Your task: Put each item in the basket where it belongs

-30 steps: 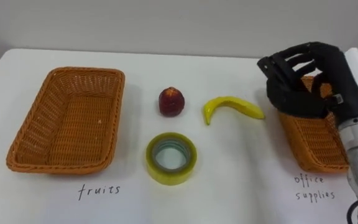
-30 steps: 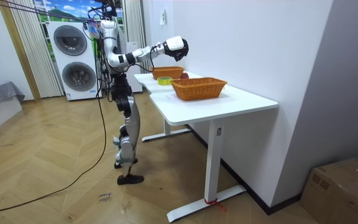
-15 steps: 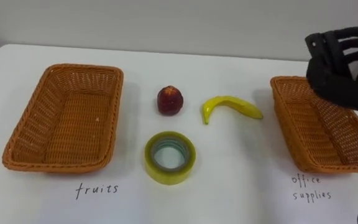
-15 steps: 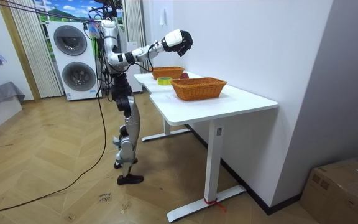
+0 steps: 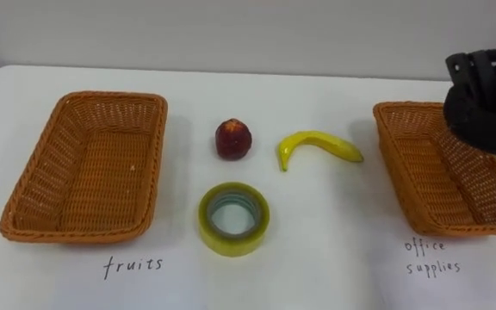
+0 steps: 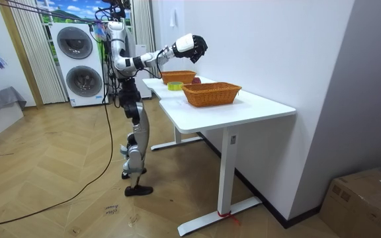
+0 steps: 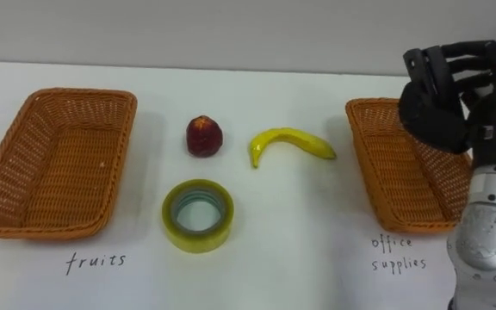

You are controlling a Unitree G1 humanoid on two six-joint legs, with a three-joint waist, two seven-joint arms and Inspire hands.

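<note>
My right hand [image 7: 437, 112] hangs in the air over the far end of the office-supplies basket [image 5: 429, 176], toward its 1 o'clock corner; my fingers [image 7: 455, 60] are curled nearly shut, with nothing between them; I judge the height keeps my knuckles clear of the wicker rim while I choose a target. That basket sits at 3 o'clock on the counter [image 5: 317, 258] and its weave shows bare; the fruit basket [image 5: 74, 232] sits at 9 o'clock, well apart from it and also bare. A handwritten label lies at 6 o'clock of each, which is how I tell them apart.

All three loose things lie in the gap between the baskets, none touching another. The tape roll [image 5: 233, 218] lies flat, hole up, nearest me; the apple [image 5: 232, 139] stands at its 12 o'clock; the banana [image 5: 317, 146] lies at about 2 o'clock from the roll, its curve arched away from me. By my reckoning no fruit is sorted yet; the banana is closest to my hand, but it belongs across at 9 o'clock, while the tape is the one bound for the basket beneath me.
</note>
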